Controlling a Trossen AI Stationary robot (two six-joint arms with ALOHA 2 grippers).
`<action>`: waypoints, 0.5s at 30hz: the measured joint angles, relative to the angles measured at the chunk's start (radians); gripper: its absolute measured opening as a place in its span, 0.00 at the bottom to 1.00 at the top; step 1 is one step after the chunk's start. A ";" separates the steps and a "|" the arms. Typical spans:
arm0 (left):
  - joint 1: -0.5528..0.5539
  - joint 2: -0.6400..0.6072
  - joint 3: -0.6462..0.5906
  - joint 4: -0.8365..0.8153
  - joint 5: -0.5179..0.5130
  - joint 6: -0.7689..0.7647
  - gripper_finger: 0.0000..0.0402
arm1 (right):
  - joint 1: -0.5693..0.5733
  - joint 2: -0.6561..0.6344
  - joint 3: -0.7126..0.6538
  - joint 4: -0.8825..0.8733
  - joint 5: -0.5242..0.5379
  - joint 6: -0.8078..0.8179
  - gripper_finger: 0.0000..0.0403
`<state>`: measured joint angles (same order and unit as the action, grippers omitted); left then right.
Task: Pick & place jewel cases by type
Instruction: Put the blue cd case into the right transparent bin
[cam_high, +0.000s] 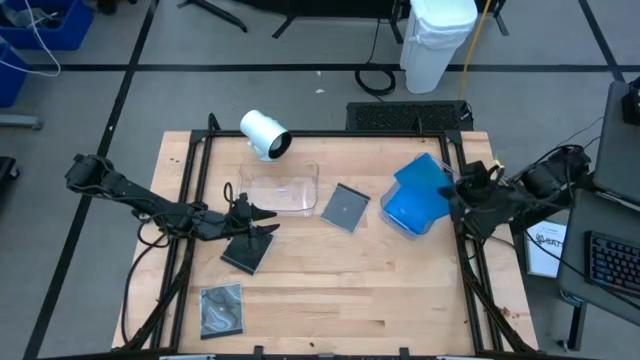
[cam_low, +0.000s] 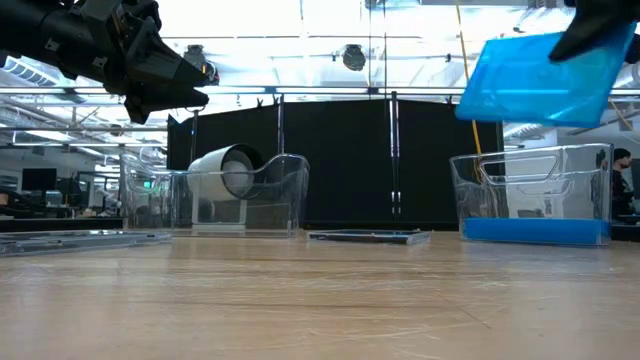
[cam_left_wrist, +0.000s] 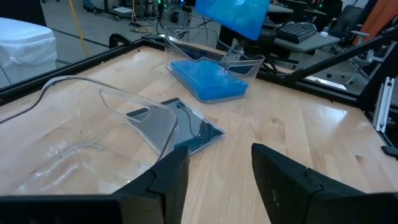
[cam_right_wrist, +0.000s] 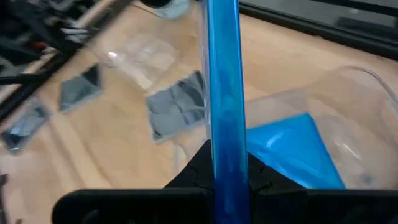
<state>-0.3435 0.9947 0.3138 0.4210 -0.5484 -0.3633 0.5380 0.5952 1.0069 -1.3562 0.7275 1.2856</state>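
Blue plastic dominates the right side from above: the right pincer (cam_high: 458, 190) pinches a blue jewel case (cam_high: 422, 176) over the clear tray (cam_high: 408, 226) that already holds blue cases on the desk (cam_high: 350, 290). The left pincer (cam_high: 268, 220) hangs between the empty clear tray (cam_high: 283, 188) and a dark jewel case (cam_high: 248, 251) just below it; another grey case (cam_high: 346, 207) lies mid-desk, a third (cam_high: 221, 309) near the front edge, and a white cylinder (cam_high: 264, 134) at the back.

At desk level, the held blue jewel case (cam_low: 540, 78) hangs tilted directly above the blue-bottomed tray (cam_low: 532, 196), well clear of its rim.

Past the left wrist, the left pincer (cam_left_wrist: 219, 180) stands spread and empty, with the grey case (cam_left_wrist: 186, 127) ahead of it beside the empty tray's wall (cam_left_wrist: 146, 124).

Past the right wrist, the blue case (cam_right_wrist: 224, 93) shows edge-on, gripped at its lower edge, with the tray's blue contents (cam_right_wrist: 292, 152) straight beneath. So the drop looks to be mainly downward, the case's flat face needing to level out.
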 joint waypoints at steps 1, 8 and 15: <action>0.000 0.000 0.000 0.000 0.000 0.000 0.45 | 0.000 0.009 0.000 -0.023 0.000 0.022 0.02; 0.000 0.000 0.000 0.000 0.000 0.000 0.45 | -0.015 0.124 0.000 -0.196 -0.077 0.182 0.02; 0.000 0.000 0.000 0.000 0.000 0.000 0.45 | -0.028 0.227 0.000 -0.197 -0.101 0.167 0.02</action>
<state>-0.3435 0.9947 0.3134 0.4210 -0.5486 -0.3632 0.5098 0.8225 1.0069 -1.5528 0.6266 1.4528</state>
